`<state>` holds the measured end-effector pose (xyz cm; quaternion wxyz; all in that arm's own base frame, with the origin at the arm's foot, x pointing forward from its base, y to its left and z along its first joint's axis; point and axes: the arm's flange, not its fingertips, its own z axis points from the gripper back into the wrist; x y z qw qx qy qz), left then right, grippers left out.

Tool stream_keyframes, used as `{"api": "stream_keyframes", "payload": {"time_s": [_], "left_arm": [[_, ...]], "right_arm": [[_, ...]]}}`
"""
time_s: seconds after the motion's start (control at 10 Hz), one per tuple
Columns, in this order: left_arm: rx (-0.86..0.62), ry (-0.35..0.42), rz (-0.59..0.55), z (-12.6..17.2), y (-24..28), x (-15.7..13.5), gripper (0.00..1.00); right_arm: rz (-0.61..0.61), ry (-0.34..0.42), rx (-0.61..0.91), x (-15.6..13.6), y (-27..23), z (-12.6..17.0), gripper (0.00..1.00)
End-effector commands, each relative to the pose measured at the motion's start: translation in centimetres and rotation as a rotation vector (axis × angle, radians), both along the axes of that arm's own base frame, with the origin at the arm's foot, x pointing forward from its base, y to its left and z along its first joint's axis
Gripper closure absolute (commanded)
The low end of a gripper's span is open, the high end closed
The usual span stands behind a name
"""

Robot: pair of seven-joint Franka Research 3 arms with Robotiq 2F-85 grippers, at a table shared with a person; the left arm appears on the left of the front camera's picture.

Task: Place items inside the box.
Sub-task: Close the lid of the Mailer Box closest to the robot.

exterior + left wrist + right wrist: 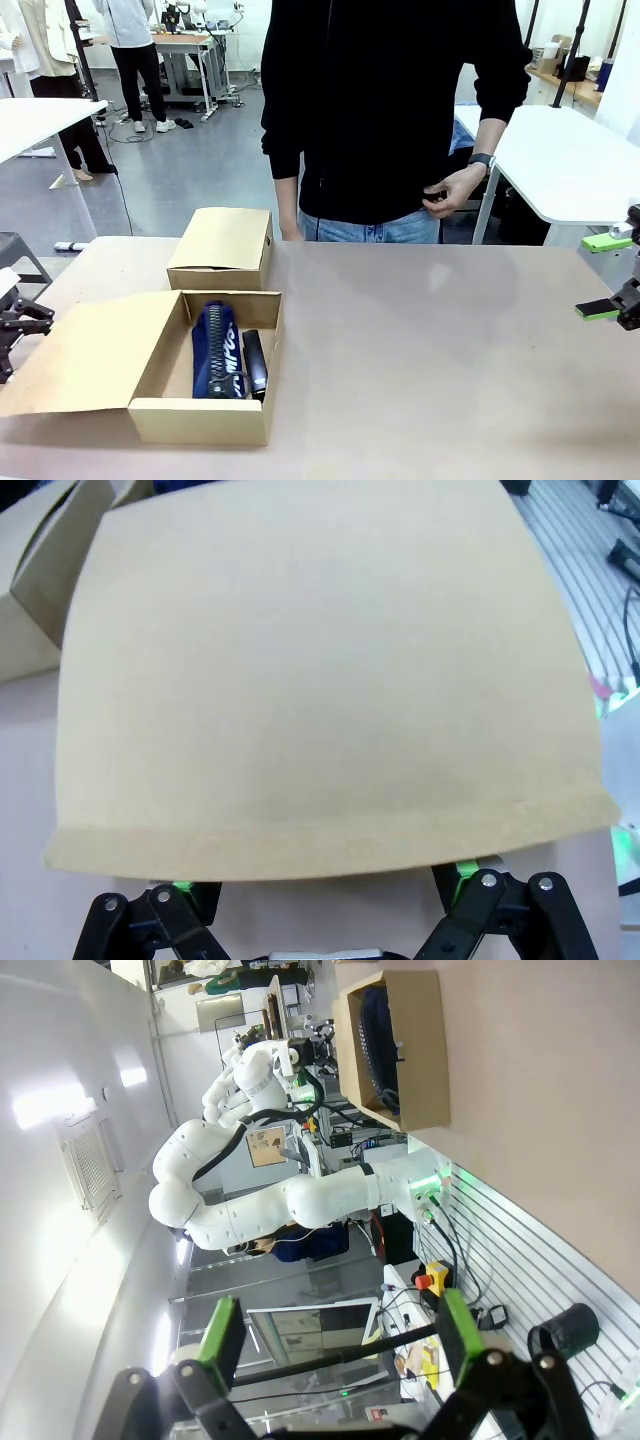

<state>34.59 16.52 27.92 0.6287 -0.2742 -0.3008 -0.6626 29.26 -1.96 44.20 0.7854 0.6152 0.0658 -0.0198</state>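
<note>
The box sits at the table's front left, its wide flap lid folded out flat to the left. Inside lie the navy-blue pouch with white lettering and, to its right, the black stapler. My left gripper is at the flap's outer edge, jaws spread wide. In the left wrist view the flap hides the fingertips of that gripper. My right gripper hangs open at the far right, holding nothing. The right wrist view shows its gripper open and the box far off.
A smaller closed cardboard box stands just behind the big one. A person in a black top stands at the far edge, hands at the waist. The bare tabletop stretches across the middle and right.
</note>
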Motion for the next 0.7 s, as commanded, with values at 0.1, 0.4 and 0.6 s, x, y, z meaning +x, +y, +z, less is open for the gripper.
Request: {"api": "stream_keyframes", "payload": {"time_s": [0.1, 0.4, 0.6], "left_arm": [[-0.124, -0.142, 0.050, -0.8, 2.5, -0.6, 0.00], [-0.311, -0.222, -0.007, 1.6, 0.1, -1.6, 0.00], [-0.365, -0.269, -0.026, 3.9, -3.1, -2.1, 0.00]], "right_arm": [[-0.005, 0.010, 0.018, 0.0, 0.0, 0.5, 0.00], [-0.005, 0.010, 0.018, 0.0, 0.0, 0.5, 0.00], [-0.005, 0.010, 0.018, 0.0, 0.0, 0.5, 0.00]]}}
